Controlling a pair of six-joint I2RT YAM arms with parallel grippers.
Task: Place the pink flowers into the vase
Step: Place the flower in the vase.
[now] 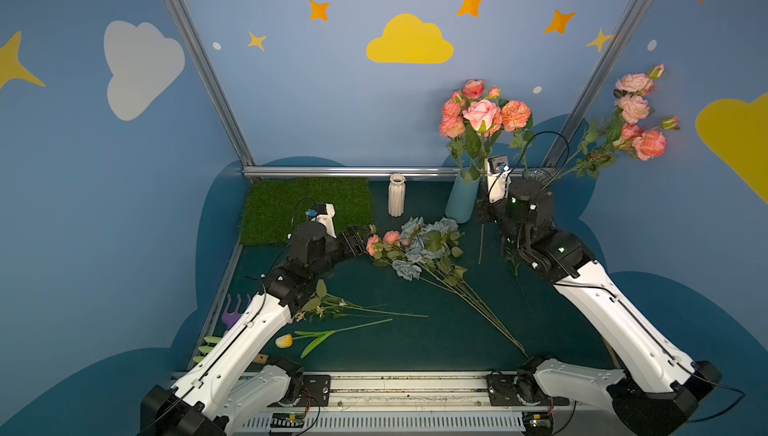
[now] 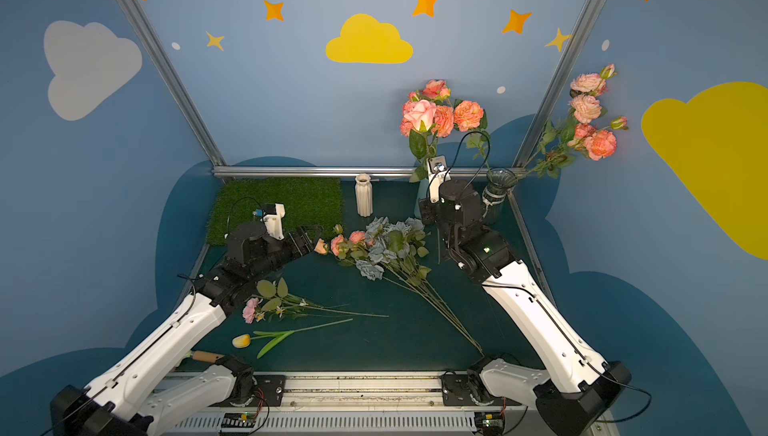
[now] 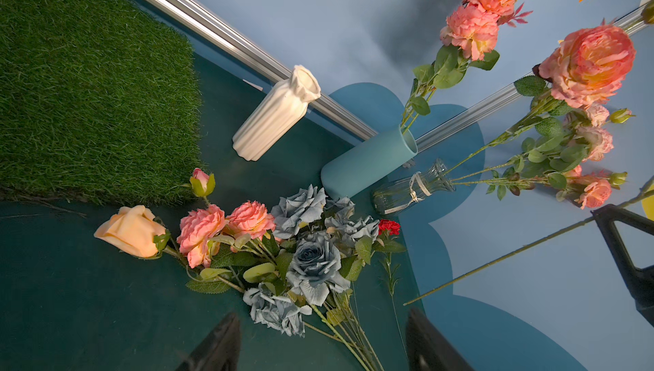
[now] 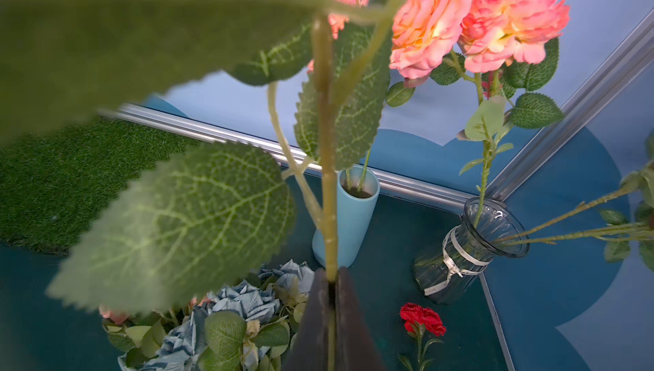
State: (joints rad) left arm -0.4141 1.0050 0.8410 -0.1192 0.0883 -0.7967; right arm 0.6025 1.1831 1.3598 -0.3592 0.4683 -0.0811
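Note:
My right gripper [image 4: 329, 281] is shut on the green stem of a pink rose [image 1: 482, 114], held upright just in front of the blue vase [image 1: 459, 205]. The stem's lower end hangs below the fingers, above the table. Pink flowers [image 1: 515, 114] stand in that blue vase [image 4: 345, 224], and others [image 1: 640, 122] lean out of the glass vase [image 4: 456, 263] beside it. More pink flowers [image 3: 219, 227] lie on the table by the grey-blue roses [image 3: 311, 259]. My left gripper [image 3: 323, 334] is open and empty, low over the table next to those lying blooms [image 2: 345, 242].
An empty white ribbed vase [image 1: 397, 195] stands at the back beside a grass mat [image 1: 307, 205]. A peach rose [image 3: 131, 231], a red carnation [image 4: 423, 318], a yellow tulip [image 1: 284, 340] and another pink bloom [image 2: 250, 309] lie on the table. A purple tool [image 1: 232, 313] sits at the left edge.

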